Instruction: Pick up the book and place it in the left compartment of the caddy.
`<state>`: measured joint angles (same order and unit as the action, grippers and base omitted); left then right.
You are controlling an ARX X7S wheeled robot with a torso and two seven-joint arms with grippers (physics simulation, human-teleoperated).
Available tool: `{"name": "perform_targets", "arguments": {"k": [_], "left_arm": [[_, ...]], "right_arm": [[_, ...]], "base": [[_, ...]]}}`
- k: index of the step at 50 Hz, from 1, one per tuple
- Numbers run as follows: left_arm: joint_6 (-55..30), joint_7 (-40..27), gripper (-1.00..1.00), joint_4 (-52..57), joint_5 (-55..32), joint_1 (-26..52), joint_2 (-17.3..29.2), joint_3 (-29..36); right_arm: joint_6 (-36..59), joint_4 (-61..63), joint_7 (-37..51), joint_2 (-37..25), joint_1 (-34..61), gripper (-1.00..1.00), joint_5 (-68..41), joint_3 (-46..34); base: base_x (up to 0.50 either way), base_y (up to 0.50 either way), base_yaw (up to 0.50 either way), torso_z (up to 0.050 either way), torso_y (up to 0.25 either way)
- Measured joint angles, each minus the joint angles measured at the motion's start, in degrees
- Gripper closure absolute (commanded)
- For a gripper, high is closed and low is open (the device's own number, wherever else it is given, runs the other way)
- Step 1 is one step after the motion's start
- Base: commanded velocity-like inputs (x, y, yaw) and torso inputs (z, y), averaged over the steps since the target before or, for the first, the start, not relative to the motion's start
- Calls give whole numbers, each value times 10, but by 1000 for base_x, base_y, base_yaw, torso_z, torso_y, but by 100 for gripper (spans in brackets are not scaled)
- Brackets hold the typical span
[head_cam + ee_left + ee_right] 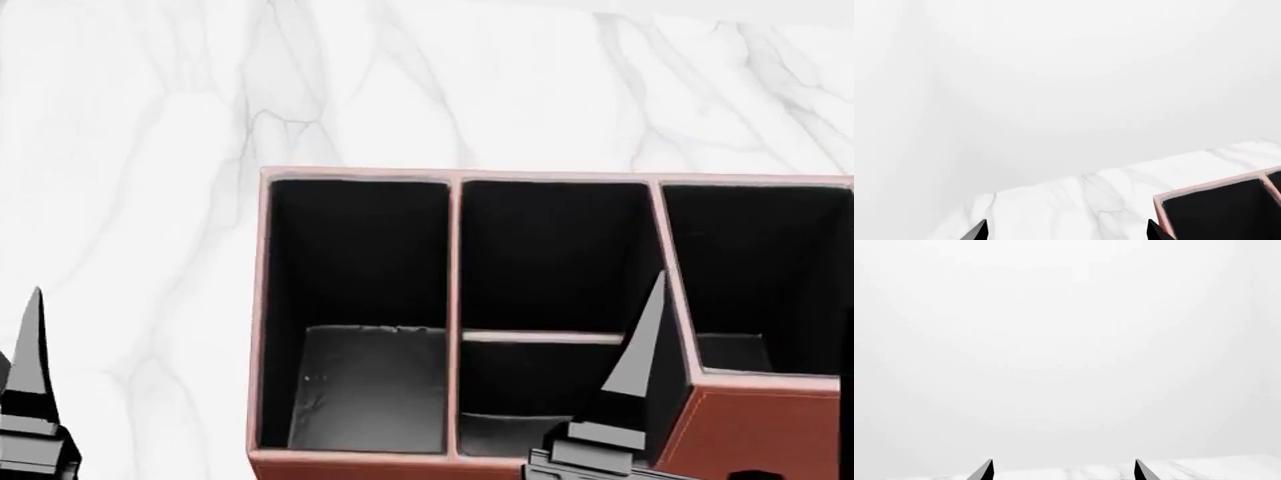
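Observation:
The reddish-brown caddy (454, 176) fills the lower head view, black inside. Its left compartment (363, 385) is the long undivided section with a wrinkled black floor, and it holds nothing. A dark corner of the book is in view at the left edge of the head view. My left gripper (1066, 231) is open and empty; one finger (30, 350) shows left of the caddy, above the table. My right gripper (1063, 471) is open and empty; one finger (638, 350) shows in front of the divider between the middle and right sections. A corner of the caddy (1207, 189) shows in the left wrist view.
The caddy stands on a white marble table (147, 140). The middle section (554, 260) is split by a cross divider. The right end section (761, 270) has a taller brown wall. The table's far edge (1054, 181) meets a plain white background.

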<state>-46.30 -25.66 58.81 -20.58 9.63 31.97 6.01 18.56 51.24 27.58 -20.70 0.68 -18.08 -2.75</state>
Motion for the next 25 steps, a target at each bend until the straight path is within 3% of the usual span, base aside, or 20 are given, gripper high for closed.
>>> {"name": "perform_targets", "arguments": {"k": [13, 25], "left_arm": [[-9, 13, -100, -19, -177, 15, 212, -109], [-29, 161, -100, -65, -216, -76, 329, -297]], "right_arm": [[-5, -10, 0, -1, 1, -100, 5, -15], [-10, -17, 2, -3, 2, -100, 8, -24]], "base": [[0, 0, 0, 0, 0], [0, 0, 0, 0, 0]]}}
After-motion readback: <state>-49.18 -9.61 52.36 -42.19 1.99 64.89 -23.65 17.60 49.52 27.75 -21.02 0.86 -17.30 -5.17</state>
